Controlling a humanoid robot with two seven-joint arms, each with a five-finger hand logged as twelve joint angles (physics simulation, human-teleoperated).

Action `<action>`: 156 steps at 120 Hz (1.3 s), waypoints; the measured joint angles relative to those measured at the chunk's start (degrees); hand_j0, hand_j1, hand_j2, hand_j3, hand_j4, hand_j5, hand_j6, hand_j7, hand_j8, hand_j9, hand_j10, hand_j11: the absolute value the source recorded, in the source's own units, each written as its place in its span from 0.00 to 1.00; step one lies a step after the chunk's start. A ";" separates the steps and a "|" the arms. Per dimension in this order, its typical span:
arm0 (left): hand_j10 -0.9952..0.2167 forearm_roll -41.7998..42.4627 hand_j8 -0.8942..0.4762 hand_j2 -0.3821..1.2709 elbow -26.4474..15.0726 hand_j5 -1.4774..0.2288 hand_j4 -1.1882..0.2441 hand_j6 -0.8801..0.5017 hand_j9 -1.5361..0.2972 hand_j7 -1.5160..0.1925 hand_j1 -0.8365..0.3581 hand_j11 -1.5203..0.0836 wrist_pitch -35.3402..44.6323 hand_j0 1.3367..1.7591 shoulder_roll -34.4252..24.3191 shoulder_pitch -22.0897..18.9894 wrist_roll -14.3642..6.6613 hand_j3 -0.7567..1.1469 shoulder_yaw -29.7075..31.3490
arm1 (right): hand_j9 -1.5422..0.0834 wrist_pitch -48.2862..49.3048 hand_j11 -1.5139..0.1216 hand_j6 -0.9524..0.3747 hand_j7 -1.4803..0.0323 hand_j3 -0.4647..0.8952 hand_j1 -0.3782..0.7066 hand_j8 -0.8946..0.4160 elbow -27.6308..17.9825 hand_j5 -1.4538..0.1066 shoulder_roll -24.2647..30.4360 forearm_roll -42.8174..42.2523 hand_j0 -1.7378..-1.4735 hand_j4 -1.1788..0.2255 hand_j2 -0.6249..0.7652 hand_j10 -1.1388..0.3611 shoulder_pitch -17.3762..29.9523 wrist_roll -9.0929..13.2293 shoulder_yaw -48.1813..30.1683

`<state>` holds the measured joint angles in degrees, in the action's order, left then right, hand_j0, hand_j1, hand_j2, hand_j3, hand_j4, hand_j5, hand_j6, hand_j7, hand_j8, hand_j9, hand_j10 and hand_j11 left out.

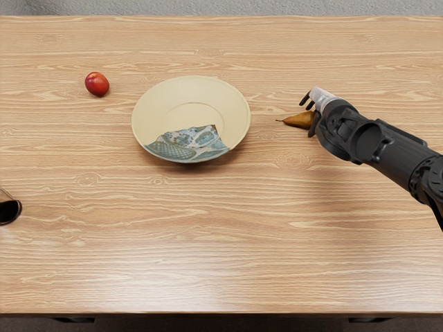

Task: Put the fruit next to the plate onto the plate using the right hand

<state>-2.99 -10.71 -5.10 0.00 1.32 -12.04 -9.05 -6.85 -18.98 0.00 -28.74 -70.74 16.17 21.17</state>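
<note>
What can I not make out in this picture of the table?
1. Pear: head view; its thick end is hidden behind the right hand, so whether the hand grips it cannot be told.
2. Glass with dark liquid: head view; it is cut off by the left edge, and only part of it shows.
3. Plate: head view; its blue-green pattern is too small to read.

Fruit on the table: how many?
2. A small round red fruit lies left of the shallow beige plate; a brown pear lies right of it, partly hidden by the black right hand. No others show.
</note>
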 joint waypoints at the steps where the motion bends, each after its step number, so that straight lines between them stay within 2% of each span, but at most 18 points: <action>1: 0.82 0.00 0.65 0.23 0.00 0.87 0.83 0.64 0.84 0.89 0.99 0.95 0.00 0.76 0.00 0.00 0.00 0.40 0.00 | 0.64 0.00 0.62 0.43 0.65 0.34 0.45 0.39 0.00 0.61 0.00 0.00 0.30 0.57 0.40 0.50 0.00 0.00 0.00; 52: 0.82 0.00 0.65 0.23 -0.01 0.87 0.83 0.64 0.84 0.89 0.99 0.95 0.00 0.76 0.00 0.00 0.00 0.40 0.00 | 0.60 0.02 0.58 0.39 0.61 0.34 0.51 0.35 -0.01 0.57 0.00 0.00 0.30 0.53 0.39 0.47 0.02 0.00 -0.01; 81: 0.82 0.00 0.65 0.23 0.00 0.87 0.83 0.64 0.84 0.89 0.99 0.95 0.00 0.76 0.00 0.00 0.00 0.40 0.00 | 0.56 0.29 0.54 0.35 0.56 0.34 0.57 0.31 -0.01 0.52 0.00 0.03 0.30 0.49 0.38 0.43 0.30 0.00 0.00; 87: 0.82 0.00 0.65 0.23 -0.01 0.87 0.83 0.64 0.84 0.89 0.99 0.95 0.00 0.76 0.00 0.00 0.00 0.40 0.00 | 0.51 0.48 0.49 0.34 0.51 0.34 0.62 0.29 -0.03 0.48 0.00 0.15 0.31 0.45 0.39 0.39 0.35 0.09 -0.07; 91: 0.82 0.00 0.65 0.23 -0.01 0.87 0.83 0.64 0.84 0.89 0.99 0.95 0.00 0.76 0.00 0.00 -0.01 0.40 0.00 | 0.47 1.20 0.45 0.37 0.47 0.34 0.65 0.32 -0.01 0.44 0.00 0.16 0.32 0.44 0.40 0.36 0.37 0.22 -0.23; 95: 0.82 0.00 0.65 0.23 -0.01 0.87 0.83 0.64 0.84 0.89 0.99 0.95 0.00 0.76 0.00 0.00 -0.01 0.40 0.00 | 0.40 1.87 0.44 0.42 0.43 0.34 0.66 0.40 0.02 0.41 0.00 0.10 0.33 0.44 0.39 0.34 0.39 0.33 -0.43; 99: 0.82 0.01 0.65 0.23 -0.01 0.87 0.83 0.64 0.84 0.89 0.99 0.95 0.00 0.76 0.00 0.00 -0.01 0.40 0.00 | 0.33 2.37 0.39 0.45 0.40 0.34 0.68 0.46 0.05 0.38 0.00 0.17 0.35 0.46 0.37 0.38 0.40 0.47 -0.57; 100: 0.82 0.01 0.65 0.23 -0.01 0.87 0.83 0.64 0.84 0.89 0.99 0.95 0.00 0.76 0.00 0.00 -0.01 0.40 0.01 | 0.32 2.46 0.37 0.44 0.42 0.34 0.68 0.47 0.06 0.38 0.00 0.19 0.35 0.46 0.37 0.39 0.40 0.48 -0.62; 104: 0.82 0.01 0.65 0.23 -0.01 0.87 0.83 0.64 0.84 0.89 0.99 0.95 0.00 0.76 0.00 0.00 -0.01 0.40 0.02 | 0.32 2.83 0.30 0.48 0.37 0.34 0.69 0.49 0.10 0.36 0.00 0.30 0.36 0.48 0.36 0.44 0.40 0.56 -0.74; 106: 0.82 0.01 0.65 0.23 0.00 0.87 0.83 0.64 0.84 0.89 0.99 0.95 0.00 0.76 0.00 0.00 -0.01 0.40 0.02 | 0.26 2.97 0.30 0.49 0.38 0.34 0.69 0.52 0.12 0.35 0.00 0.33 0.36 0.48 0.35 0.45 0.40 0.61 -0.79; 112: 0.82 0.02 0.65 0.23 -0.01 0.87 0.83 0.64 0.84 0.89 0.99 0.95 0.00 0.76 0.00 0.00 -0.02 0.40 0.04 | 0.26 3.36 0.26 0.52 0.34 0.34 0.70 0.52 0.32 0.32 -0.01 0.50 0.37 0.51 0.35 0.46 0.40 0.68 -0.99; 117: 0.82 0.03 0.65 0.23 -0.01 0.87 0.83 0.64 0.84 0.89 0.99 0.95 0.00 0.76 0.00 0.00 -0.02 0.40 0.05 | 0.27 3.71 0.29 0.51 0.34 0.34 0.69 0.50 0.76 0.29 -0.01 0.87 0.39 0.52 0.36 0.45 0.41 0.65 -1.36; 121: 0.82 0.03 0.65 0.23 0.00 0.87 0.83 0.64 0.84 0.89 0.99 0.95 0.00 0.76 0.00 0.00 -0.02 0.40 0.04 | 0.32 3.88 0.29 0.49 0.32 0.34 0.68 0.46 1.31 0.28 0.00 1.45 0.39 0.52 0.44 0.41 0.40 0.61 -2.01; 129: 0.82 0.02 0.65 0.23 -0.01 0.87 0.83 0.64 0.84 0.89 0.99 0.95 0.00 0.76 0.00 0.00 -0.01 0.40 0.02 | 0.30 4.46 0.27 0.46 0.30 0.34 0.68 0.39 2.15 0.26 0.00 2.19 0.38 0.49 0.47 0.35 0.37 0.65 -4.89; 144: 0.82 0.01 0.65 0.23 -0.01 0.87 0.83 0.64 0.84 0.89 0.99 0.95 0.00 0.76 0.00 0.00 -0.01 0.40 0.01 | 0.27 8.99 0.25 0.43 0.26 0.34 0.69 0.39 2.77 0.23 0.00 2.97 0.38 0.45 0.50 0.27 0.33 0.65 -13.06; 147: 0.82 0.01 0.65 0.23 0.00 0.87 0.83 0.64 0.84 0.89 0.99 0.95 0.00 0.76 0.00 0.00 -0.01 0.40 0.01 | 0.26 10.00 0.24 0.43 0.26 0.34 0.70 0.39 2.81 0.23 0.00 3.23 0.38 0.44 0.55 0.27 0.32 0.59 -14.42; 150: 0.82 0.01 0.65 0.23 -0.01 0.87 0.83 0.64 0.84 0.89 0.99 0.95 0.00 0.76 0.00 0.00 -0.01 0.40 0.01 | 0.25 10.86 0.23 0.43 0.26 0.34 0.70 0.40 2.85 0.22 0.00 3.52 0.38 0.43 0.54 0.26 0.32 0.53 -15.65; 156: 0.82 0.01 0.65 0.23 0.00 0.87 0.83 0.64 0.84 0.89 0.99 0.95 0.00 0.76 0.00 0.00 -0.01 0.40 0.01 | 0.24 12.64 0.22 0.45 0.25 0.34 0.73 0.42 2.89 0.21 0.13 4.35 0.38 0.43 0.61 0.25 0.31 0.41 -17.59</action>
<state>-2.98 -10.71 -5.10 0.00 1.32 -12.05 -9.04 5.78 -16.08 0.12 -24.38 -70.43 16.58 3.59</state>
